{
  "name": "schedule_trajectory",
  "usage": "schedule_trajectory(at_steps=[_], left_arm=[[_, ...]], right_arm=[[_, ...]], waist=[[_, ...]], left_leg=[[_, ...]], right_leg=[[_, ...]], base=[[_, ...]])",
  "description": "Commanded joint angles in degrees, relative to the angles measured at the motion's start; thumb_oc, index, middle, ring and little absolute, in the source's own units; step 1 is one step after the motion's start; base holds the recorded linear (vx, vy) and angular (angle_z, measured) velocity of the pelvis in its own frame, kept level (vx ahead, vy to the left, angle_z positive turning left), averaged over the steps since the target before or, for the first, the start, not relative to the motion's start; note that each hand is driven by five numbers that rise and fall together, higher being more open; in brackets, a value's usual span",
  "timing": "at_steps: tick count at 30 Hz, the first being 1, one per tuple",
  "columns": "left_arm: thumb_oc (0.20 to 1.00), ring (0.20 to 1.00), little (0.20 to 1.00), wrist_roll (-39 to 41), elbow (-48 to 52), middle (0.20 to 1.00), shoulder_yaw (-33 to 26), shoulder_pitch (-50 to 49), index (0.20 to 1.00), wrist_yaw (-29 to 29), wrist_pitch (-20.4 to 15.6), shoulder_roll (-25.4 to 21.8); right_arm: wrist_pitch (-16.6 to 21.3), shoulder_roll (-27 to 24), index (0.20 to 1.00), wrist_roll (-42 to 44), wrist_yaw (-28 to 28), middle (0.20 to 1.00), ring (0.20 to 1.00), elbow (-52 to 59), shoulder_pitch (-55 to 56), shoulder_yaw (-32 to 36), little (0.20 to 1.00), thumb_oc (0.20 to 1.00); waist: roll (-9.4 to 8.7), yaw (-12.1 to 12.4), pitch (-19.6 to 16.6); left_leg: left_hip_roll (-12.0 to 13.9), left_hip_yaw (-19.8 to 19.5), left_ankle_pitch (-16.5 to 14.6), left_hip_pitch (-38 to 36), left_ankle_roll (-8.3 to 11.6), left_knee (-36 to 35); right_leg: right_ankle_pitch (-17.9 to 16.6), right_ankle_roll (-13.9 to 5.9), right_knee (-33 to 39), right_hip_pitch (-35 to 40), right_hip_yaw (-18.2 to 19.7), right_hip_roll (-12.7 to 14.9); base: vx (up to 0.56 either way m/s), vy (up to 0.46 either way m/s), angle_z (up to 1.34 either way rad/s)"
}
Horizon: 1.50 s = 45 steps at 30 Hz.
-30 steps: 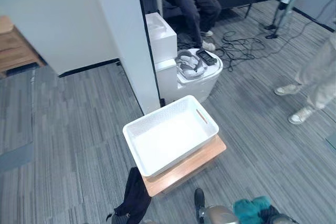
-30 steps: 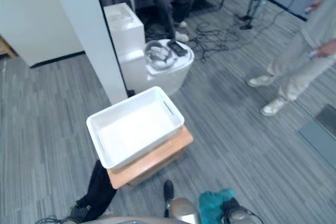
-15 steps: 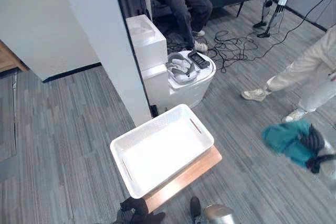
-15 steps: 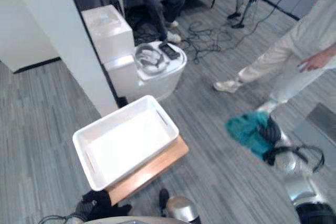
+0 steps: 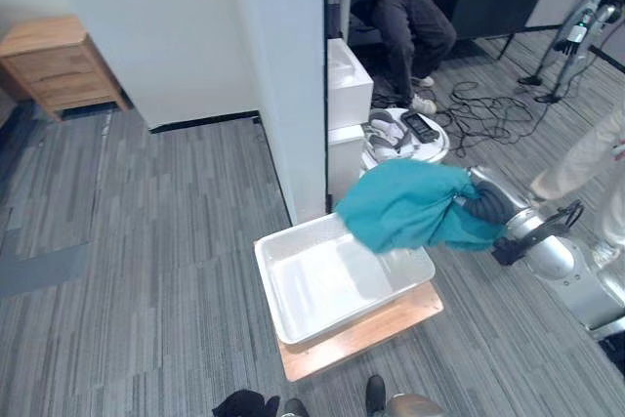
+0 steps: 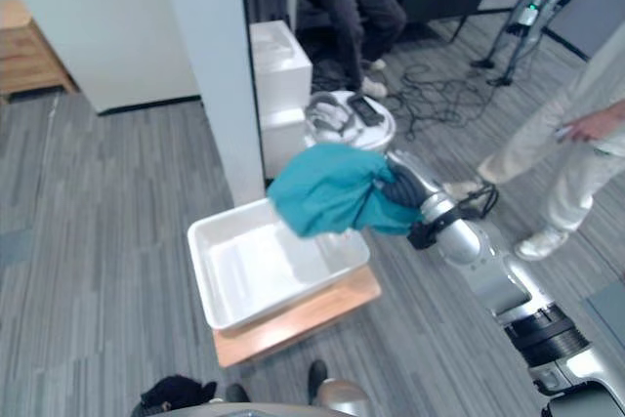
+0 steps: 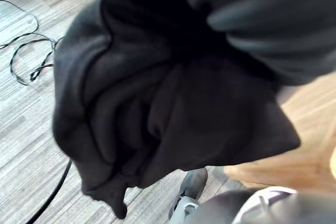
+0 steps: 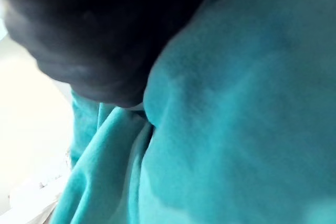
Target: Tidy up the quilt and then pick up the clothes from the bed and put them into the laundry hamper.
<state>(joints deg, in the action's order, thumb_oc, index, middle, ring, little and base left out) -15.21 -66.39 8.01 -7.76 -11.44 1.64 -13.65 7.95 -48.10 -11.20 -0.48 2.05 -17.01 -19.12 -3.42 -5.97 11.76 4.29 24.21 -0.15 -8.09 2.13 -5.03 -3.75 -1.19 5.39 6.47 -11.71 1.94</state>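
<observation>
the right robot hand (image 6: 398, 187) grips a teal cloth (image 5: 410, 207) that hangs over the far corner of the white hamper (image 5: 293, 300). the hamper sits on a wooden stand (image 5: 391, 317). the left robot hand (image 7: 273, 19), low beside the stand, is closed on a black garment (image 7: 157, 108).

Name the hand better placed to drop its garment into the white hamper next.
Right. The right hand holds the teal garment above the white hamper's far corner. The left hand grips a black garment low beside the wooden stand, off the hamper.
</observation>
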Motion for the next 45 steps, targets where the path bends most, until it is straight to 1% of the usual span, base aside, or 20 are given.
schedule_trajectory(at_steps=[1, 3, 4, 5, 7, 10, 13, 14, 19, 21, 25, 27, 29, 33, 37, 38, 42, 43, 44, 45], left_arm=[[0.2, 0.2, 0.2, 6.9, 3.6, 0.2, 0.8, 4.1, 0.2, -3.9, -4.0, -1.7], [0.2, 0.2, 0.2, 11.1, 10.0, 0.2, -0.1, 4.5, 0.2, -5.7, -6.1, -2.7], [0.2, 0.2, 0.2, 16.4, 18.6, 0.2, -1.2, 4.8, 0.2, -6.4, -8.4, -3.6], [0.2, 0.2, 0.2, 16.4, 18.7, 0.2, -1.3, 4.7, 0.2, -6.4, -8.3, -3.6], [0.2, 0.2, 0.2, 20.2, 28.7, 0.2, -2.0, 4.6, 0.2, -6.0, -10.9, -5.5], [0.2, 0.2, 0.2, 20.9, 34.4, 0.2, -2.7, 5.1, 0.2, -5.7, -12.3, -7.8], [0.2, 0.2, 0.2, 20.1, 46.2, 0.2, -4.0, 6.5, 0.2, -5.0, -14.5, -12.4], [0.2, 0.2, 0.2, 19.6, 49.9, 0.2, -4.7, 6.8, 0.2, -4.6, -15.3, -14.0], [0.2, 0.2, 0.2, 19.7, 67.1, 0.2, -5.7, 6.8, 0.2, -1.3, -19.2, -19.6], [0.2, 0.2, 0.2, 19.1, 70.2, 0.2, -4.6, 7.9, 0.2, -0.5, -19.8, -20.8], [0.2, 0.2, 0.2, 17.6, 73.2, 0.2, -0.7, 11.7, 0.2, 0.6, -19.5, -20.1], [0.2, 0.2, 0.2, 17.6, 73.4, 0.2, 0.6, 12.7, 0.2, 0.9, -19.4, -19.8], [0.2, 0.2, 0.2, 17.3, 73.4, 0.2, 3.6, 15.2, 0.2, 1.2, -18.9, -17.9], [0.2, 0.2, 0.2, 13.5, 68.2, 0.2, 7.3, 18.7, 0.2, 0.2, -16.3, -14.6], [0.2, 0.2, 0.2, 9.6, 55.8, 0.2, 10.1, 22.1, 0.2, -1.3, -12.5, -8.9], [0.2, 0.2, 0.2, 9.6, 55.6, 0.2, 10.2, 22.2, 0.2, -1.4, -12.6, -8.8], [0.2, 0.2, 0.2, 4.6, 39.7, 0.2, 11.6, 24.8, 0.2, -3.6, -8.6, -4.1], [0.2, 0.2, 0.2, 4.6, 39.6, 0.2, 11.6, 24.8, 0.2, -3.6, -8.6, -4.1], [1.0, 1.0, 1.0, 4.8, 29.1, 1.0, 10.5, 26.0, 1.0, -3.9, -5.8, -2.2], [1.0, 1.0, 1.0, 4.8, 29.0, 1.0, 10.5, 26.1, 1.0, -3.9, -5.9, -2.2]], right_arm=[[1.0, -0.8, 0.2, -0.4, -1.1, 0.2, 0.2, -4.0, -9.8, -2.4, 0.2, 0.2], [0.3, 0.3, 0.2, -1.5, -1.6, 0.2, 0.2, -8.3, -11.9, -4.8, 0.2, 0.2], [-0.7, 1.5, 0.2, -2.8, -2.8, 0.2, 0.2, -13.3, -13.3, -6.1, 0.2, 0.2], [-0.7, 1.5, 0.2, -2.8, -2.9, 0.2, 0.2, -13.4, -13.4, -6.2, 0.2, 0.2], [-1.9, 3.0, 0.2, -3.8, -4.2, 0.2, 0.2, -17.6, -13.7, -5.9, 0.2, 0.2], [-2.6, 4.1, 0.2, -4.3, -5.4, 0.2, 0.2, -20.6, -13.2, -4.7, 0.2, 0.2], [-3.9, 6.0, 0.206, -6.9, -7.0, 0.206, 0.206, -25.4, -10.3, -2.5, 0.206, 0.206], [-4.4, 5.5, 1.0, -9.3, -7.3, 1.0, 1.0, -26.5, -9.6, -2.2, 1.0, 1.0], [-4.6, 2.8, 1.0, -24.2, -8.5, 1.0, 1.0, -33.1, -5.3, -4.1, 1.0, 1.0], [-4.3, 2.6, 1.0, -26.5, -8.7, 1.0, 1.0, -33.5, -2.3, -4.3, 1.0, 1.0], [-3.6, 1.5, 1.0, -29.2, -11.1, 1.0, 1.0, -29.6, 8.0, 1.3, 1.0, 1.0], [-3.7, 0.9, 1.0, -29.5, -11.6, 1.0, 1.0, -28.0, 10.4, 3.1, 1.0, 1.0], [-3.6, 0.9, 1.0, -29.8, -12.9, 1.0, 1.0, -24.1, 15.4, 6.9, 1.0, 1.0], [-4.1, 2.7, 1.0, -28.7, -13.9, 1.0, 1.0, -22.1, 19.4, 9.6, 1.0, 1.0], [-5.0, 5.4, 1.0, -27.5, -14.9, 1.0, 1.0, -22.4, 21.9, 10.6, 1.0, 1.0], [-5.0, 5.4, 1.0, -27.5, -14.9, 1.0, 1.0, -22.4, 21.9, 10.7, 1.0, 1.0], [-5.7, 8.5, 1.0, -26.6, -15.1, 1.0, 1.0, -24.9, 22.3, 9.3, 1.0, 1.0], [-5.7, 8.5, 1.0, -26.6, -15.1, 1.0, 1.0, -24.9, 22.3, 9.3, 1.0, 1.0], [-6.5, 9.8, 1.0, -25.6, -14.5, 1.0, 1.0, -27.6, 22.3, 8.4, 1.0, 1.0], [-6.5, 9.8, 1.0, -25.6, -14.5, 1.0, 1.0, -27.7, 22.3, 8.3, 1.0, 1.0]], waist=[[1.49, 2.2, 1.5], [2.24, 3.3, 2.5], [3.28, 4.4, 3.7], [3.26, 4.3, 3.6], [4.94, 5.2, 4.6], [6.05, 5.4, 4.6], [7.55, 5.6, 4.3], [7.73, 5.5, 4.1], [6.98, 4.0, 2.8], [6.43, 2.9, 2.2], [4.97, -1.1, 0.5], [4.85, -1.7, 0.2], [4.45, -4.4, -0.4], [4.03, -7.4, -0.7], [3.66, -10.5, -0.5], [3.7, -10.4, -0.5], [3.39, -12.2, 0.2], [3.4, -12.2, 0.2], [3.36, -12.8, 0.5], [3.38, -12.8, 0.5]], left_leg=[[4.2, 1.0, 2.0, -0.5, 4.34, 0.0], [4.1, 0.1, 2.6, 0.5, 4.5, 0.0], [3.9, -0.9, 3.2, 1.7, 4.64, 0.0], [3.9, -0.9, 3.3, 1.9, 4.62, 0.0], [3.6, -2.3, 3.9, 3.0, 4.8, 0.0], [3.4, -3.0, 4.2, 3.8, 4.93, 0.0], [3.1, -4.1, 4.0, 4.0, 5.1, 0.0], [3.0, -4.1, 3.9, 3.9, 5.13, 0.0], [3.4, -3.0, 3.0, 2.2, 5.18, 0.0], [3.4, -2.5, 2.3, 1.3, 5.22, 0.0], [3.5, -0.7, 1.0, -0.9, 4.95, 0.0], [3.5, -0.2, 0.7, -1.2, 4.9, 0.0], [3.4, 1.0, 0.1, -2.4, 4.72, 0.0], [3.4, 2.9, -0.3, -3.3, 4.36, 0.0], [3.5, 4.9, -0.5, -4.0, 4.26, 0.0], [3.5, 5.0, -0.5, -4.0, 4.26, 0.0], [3.6, 6.5, -0.6, -4.1, 4.36, 0.0], [3.6, 6.5, -0.6, -4.1, 4.36, 0.0], [3.7, 7.2, -0.4, -3.8, 4.55, 0.0], [3.7, 7.2, -0.4, -3.8, 4.55, 0.0]], right_leg=[[4.1, -7.03, -0.4, -0.7, -0.8, 3.2], [4.0, -6.98, -0.4, -1.3, -1.8, 3.5], [3.9, -7.02, -0.4, -1.6, -2.9, 3.9], [3.8, -6.96, -0.4, -1.8, -2.9, 3.9], [3.9, -7.13, -0.4, -2.0, -4.2, 4.5], [3.8, -7.28, -0.4, -2.2, -5.3, 4.9], [4.1, -7.62, -0.4, -1.3, -6.8, 5.4], [4.1, -7.68, -0.4, -1.1, -7.0, 5.5], [4.1, -7.81, -0.4, -0.3, -6.0, 5.3], [4.4, -7.93, -0.4, 0.3, -5.3, 5.2], [4.4, -8.14, -0.4, 0.6, -2.9, 5.1], [4.4, -8.18, -0.4, 0.6, -2.4, 5.1], [4.3, -8.24, -0.4, 0.6, -0.8, 4.9], [4.2, -8.2, -0.4, 0.2, 1.4, 4.5], [4.0, -7.99, -0.4, -0.6, 3.1, 4.2], [4.0, -7.99, -0.4, -0.7, 3.1, 4.1], [3.7, -7.92, -0.4, -1.8, 4.5, 3.8], [3.7, -7.92, -0.4, -1.8, 4.5, 3.8], [3.4, -7.98, -0.4, -2.6, 4.9, 3.7], [3.4, -7.97, -0.4, -2.6, 5.0, 3.7]], base=[[-0.08, -0.052, 0.13], [-0.09, -0.045, 0.23], [-0.09, -0.033, 0.35], [-0.09, -0.028, 0.45], [-0.07, -0.006, 0.46], [-0.01, 0.001, 0.38], [0.04, 0.005, 0.2], [0.04, 0.001, 0.33], [0.04, 0.008, 0.19], [0.06, -0.007, -0.05], [0.05, -0.01, -0.39], [0.02, 0.0, -0.35], [0.03, -0.003, -0.32], [0.01, -0.012, -0.43], [0.0, -0.015, -0.34], [0.0, -0.019, -0.17], [0.0, -0.034, -0.32], [-0.02, -0.038, -0.37], [-0.01, -0.027, -0.26], [-0.01, -0.027, -0.13]])
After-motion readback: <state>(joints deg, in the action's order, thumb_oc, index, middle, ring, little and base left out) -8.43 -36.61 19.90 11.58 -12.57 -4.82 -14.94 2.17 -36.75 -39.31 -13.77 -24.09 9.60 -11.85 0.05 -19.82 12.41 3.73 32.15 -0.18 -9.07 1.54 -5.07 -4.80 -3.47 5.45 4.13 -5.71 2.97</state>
